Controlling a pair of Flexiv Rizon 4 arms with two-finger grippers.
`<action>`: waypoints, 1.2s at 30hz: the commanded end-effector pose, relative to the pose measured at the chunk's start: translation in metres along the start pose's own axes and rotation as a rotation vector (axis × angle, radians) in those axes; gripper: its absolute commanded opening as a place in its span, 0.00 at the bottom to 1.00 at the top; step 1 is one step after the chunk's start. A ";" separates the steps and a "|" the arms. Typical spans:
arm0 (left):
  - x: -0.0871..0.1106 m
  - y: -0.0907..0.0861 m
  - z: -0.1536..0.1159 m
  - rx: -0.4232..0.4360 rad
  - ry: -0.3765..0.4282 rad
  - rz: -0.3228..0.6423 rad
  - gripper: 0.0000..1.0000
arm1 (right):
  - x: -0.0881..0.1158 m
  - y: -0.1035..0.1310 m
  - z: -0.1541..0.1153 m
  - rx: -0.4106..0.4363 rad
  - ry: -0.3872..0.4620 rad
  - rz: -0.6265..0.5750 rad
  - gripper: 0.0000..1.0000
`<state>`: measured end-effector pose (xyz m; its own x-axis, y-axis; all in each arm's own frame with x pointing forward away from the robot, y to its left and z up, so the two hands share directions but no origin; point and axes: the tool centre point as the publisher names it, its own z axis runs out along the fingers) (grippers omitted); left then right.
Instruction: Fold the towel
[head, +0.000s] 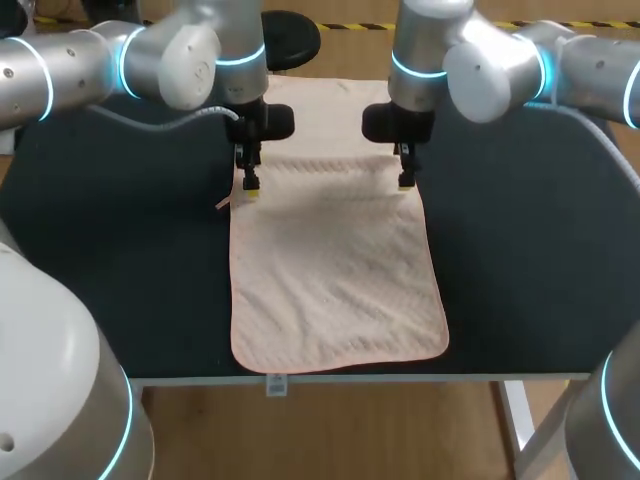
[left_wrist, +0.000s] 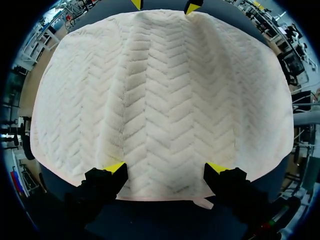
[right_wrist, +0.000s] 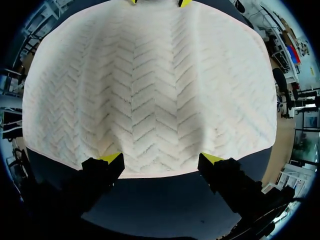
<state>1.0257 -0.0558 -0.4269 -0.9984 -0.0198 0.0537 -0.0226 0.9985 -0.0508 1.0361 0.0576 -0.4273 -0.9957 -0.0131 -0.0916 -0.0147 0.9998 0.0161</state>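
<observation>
My left arm comes in over the far left corner of the table. Its left gripper hangs at the left long edge of the towel, about a third of the way in from the table's far edge. In the left wrist view, the left gripper has its fingers spread wide apart. Both yellow tips sit just over the towel's near hem, with cloth spanning the gap and nothing pinched. A small tag sticks out from that hem beside one finger.

The towel lies flat along the middle of the table, running from the far edge almost to the near edge, herringbone side up.

My right arm enters from the far right corner, and the right gripper is at the towel's right long edge, level with the left one. In the right wrist view, the right gripper is also spread, its tips over the towel's hem and gripping nothing.
</observation>
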 end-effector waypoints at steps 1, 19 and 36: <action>0.001 -0.002 0.005 -0.003 -0.011 0.003 1.00 | -0.002 0.001 0.005 0.005 0.006 -0.002 1.00; -0.004 0.001 0.012 -0.018 -0.019 0.000 1.00 | 0.001 -0.001 0.014 0.004 0.015 0.011 0.49; -0.003 0.001 0.010 -0.009 -0.037 0.000 0.00 | 0.007 -0.005 0.011 0.002 0.005 0.024 0.00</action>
<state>1.0296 -0.0562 -0.4371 -0.9996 -0.0224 0.0196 -0.0232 0.9989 -0.0399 1.0322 0.0540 -0.4413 -0.9965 0.0102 -0.0830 0.0088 0.9998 0.0165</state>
